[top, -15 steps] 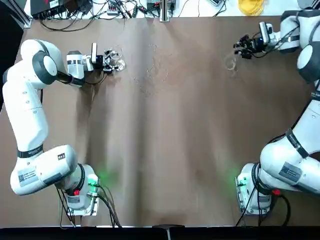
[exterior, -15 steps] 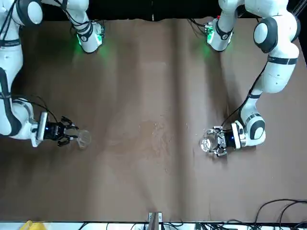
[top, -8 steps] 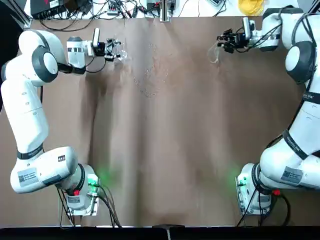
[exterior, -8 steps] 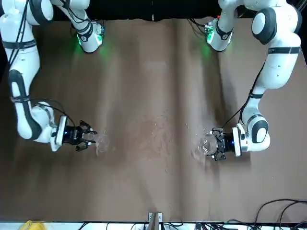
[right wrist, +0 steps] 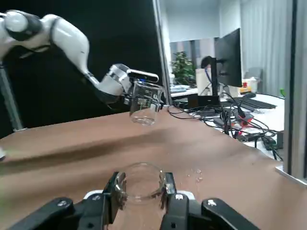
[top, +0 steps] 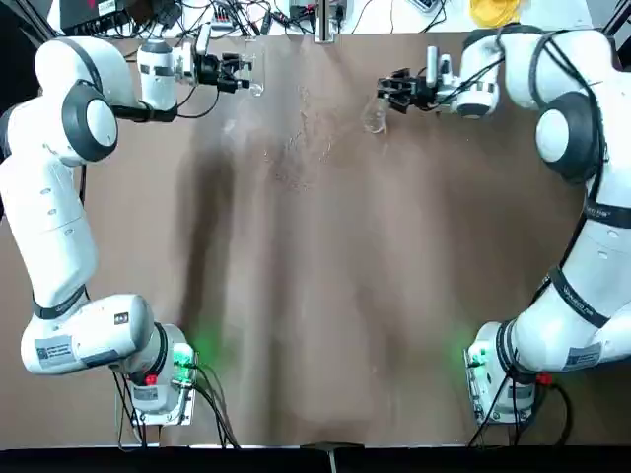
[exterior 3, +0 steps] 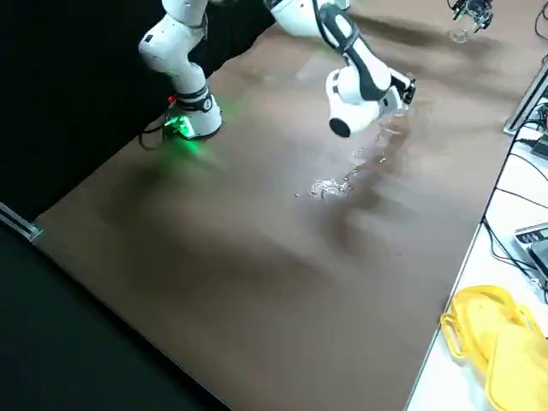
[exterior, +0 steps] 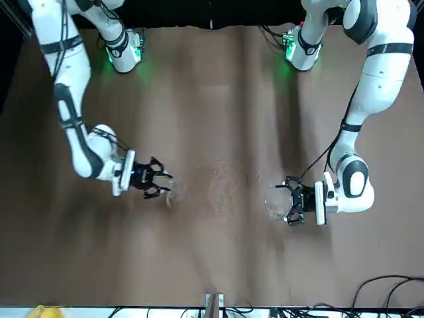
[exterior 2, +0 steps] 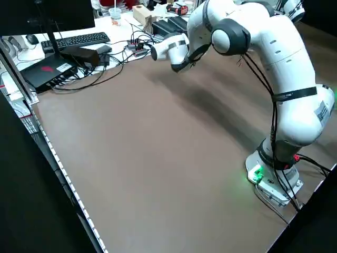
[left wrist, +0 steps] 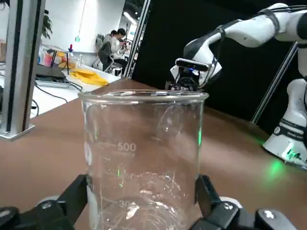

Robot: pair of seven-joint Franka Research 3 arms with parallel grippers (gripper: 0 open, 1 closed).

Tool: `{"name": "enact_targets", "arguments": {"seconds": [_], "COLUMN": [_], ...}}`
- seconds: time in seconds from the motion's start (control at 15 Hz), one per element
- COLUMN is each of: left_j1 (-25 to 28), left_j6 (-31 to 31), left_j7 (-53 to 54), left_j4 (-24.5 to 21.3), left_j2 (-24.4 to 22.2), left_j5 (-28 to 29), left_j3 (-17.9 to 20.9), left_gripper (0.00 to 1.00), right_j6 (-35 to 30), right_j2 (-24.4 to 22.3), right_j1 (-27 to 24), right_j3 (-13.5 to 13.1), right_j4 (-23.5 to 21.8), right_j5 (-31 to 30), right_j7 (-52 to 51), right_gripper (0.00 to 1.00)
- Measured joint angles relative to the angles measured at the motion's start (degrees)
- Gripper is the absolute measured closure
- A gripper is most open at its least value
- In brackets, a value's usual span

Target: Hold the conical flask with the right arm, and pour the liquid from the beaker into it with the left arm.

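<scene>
Gripping the beaker (left wrist: 144, 158) between its two fingers (left wrist: 72, 201), the left gripper (top: 240, 72) holds the glass clear of the table (top: 325, 276), in from its far edge on the robot's left side. The left wrist view shows the beaker upright, a "500" mark printed on its wall, with glints low inside it; whether that is liquid cannot be told. From the front view the same gripper (exterior: 286, 203) reaches toward the table's middle, the beaker (exterior: 274, 204) a faint round outline at its tips.

Across from it, the right gripper (top: 386, 92) is closed on the flask (right wrist: 140, 186), its fingers (right wrist: 112, 194) clamping the narrow neck just below the round rim. In the top view the flask (top: 374, 118) hangs just below the gripper's tips, near the far edge and right of centre. The front view shows the right gripper (exterior: 161, 185) with the flask (exterior: 169, 196) barely visible at its tips.

The two vessels are well apart, with a patch of wet streaks and droplets (top: 301, 148) on the brown table between them. The right wrist view looks over the flask's rim toward the left gripper and beaker (right wrist: 145, 109) farther off. The right side view catches the spilled droplets (exterior 3: 330, 187) glinting on the table, and a yellow container (exterior 3: 497, 347) lies on the white bench past its edge.

Cables (top: 217, 18) and equipment line the far side.
</scene>
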Motion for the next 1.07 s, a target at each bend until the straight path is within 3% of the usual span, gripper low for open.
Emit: {"name": "enact_targets", "arguments": {"seconds": [0.27, 0.53, 0.8, 1.07], "left_j1": [-4.1, -7.6, -9.1, -9.1], "left_j6": [1.7, 2.0, 2.0, -0.4], "left_j7": [-8.7, -17.8, -29.6, -40.8], "left_j4": [-0.9, -4.7, -9.6, -10.6], "left_j2": [-3.9, -9.5, -15.6, -18.5], "left_j5": [0.0, 0.0, 0.4, 5.5], "left_j3": [-0.1, -0.1, -0.1, -0.7], "left_gripper": [0.04, 0.04, 0.04, 0.04], "right_j6": [8.0, 11.1, 14.0, 18.7], "right_j2": [-0.7, -1.1, -1.1, -1.1], "right_j1": [9.9, 15.8, 19.4, 22.2], "right_j3": [0.0, -0.6, -1.2, -1.5], "right_j4": [-0.2, -0.2, 1.0, 3.0], "right_j5": [10.8, 17.8, 21.5, 22.2], "right_j7": [-1.9, -3.8, -4.5, -4.3], "right_gripper": [0.61, 0.61, 0.61, 0.61]}}
